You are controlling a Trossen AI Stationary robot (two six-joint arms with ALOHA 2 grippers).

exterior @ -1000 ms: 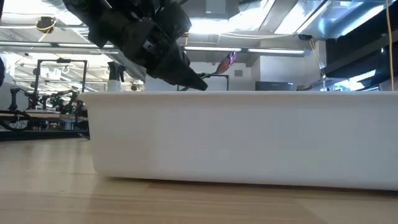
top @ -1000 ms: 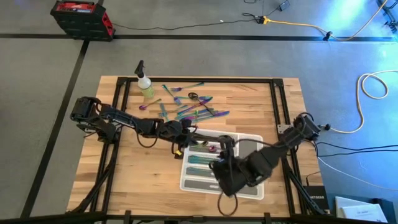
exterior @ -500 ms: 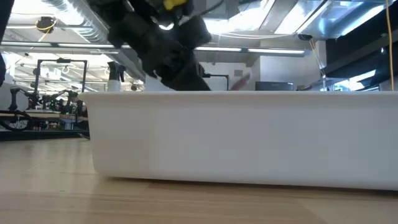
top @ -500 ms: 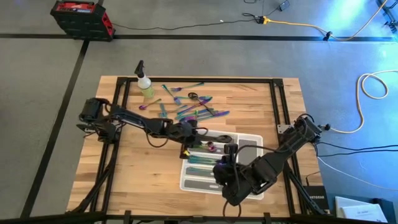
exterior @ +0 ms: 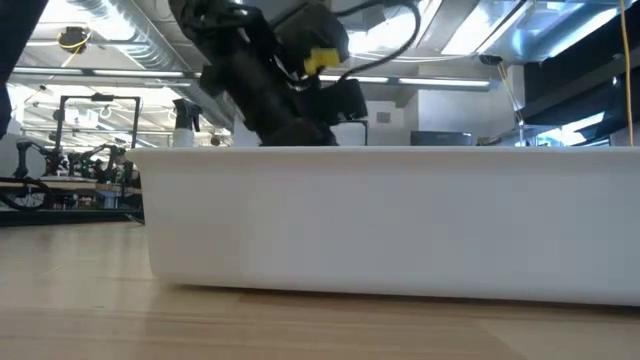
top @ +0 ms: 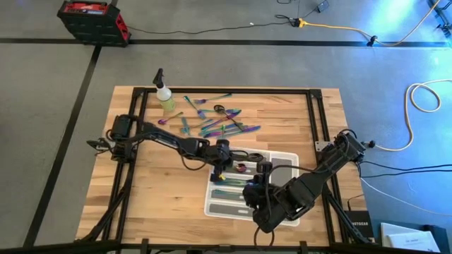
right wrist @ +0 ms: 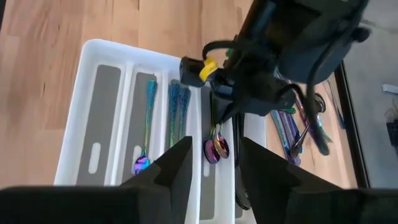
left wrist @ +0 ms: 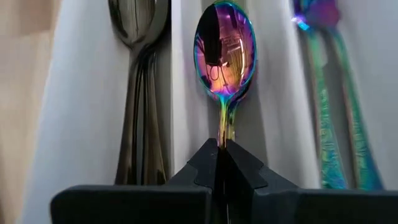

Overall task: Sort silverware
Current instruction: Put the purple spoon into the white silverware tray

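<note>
right gripper (top: 265, 171) raised above the near half of the white tray (top: 286, 215), fingers apart and holding nothing, arm folded in from the tabletop's right edge; left gripper (top: 227, 166) reaching from the left edge over the tray's far end, angled down, fingers pinched on the handle of a rainbow spoon (left wrist: 224, 53) over a tray compartment; loose silverware (top: 219, 121) near the tabletop's far edge

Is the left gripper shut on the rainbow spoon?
Yes. The left gripper pinches the rainbow spoon by its handle, above the white tray.
</note>
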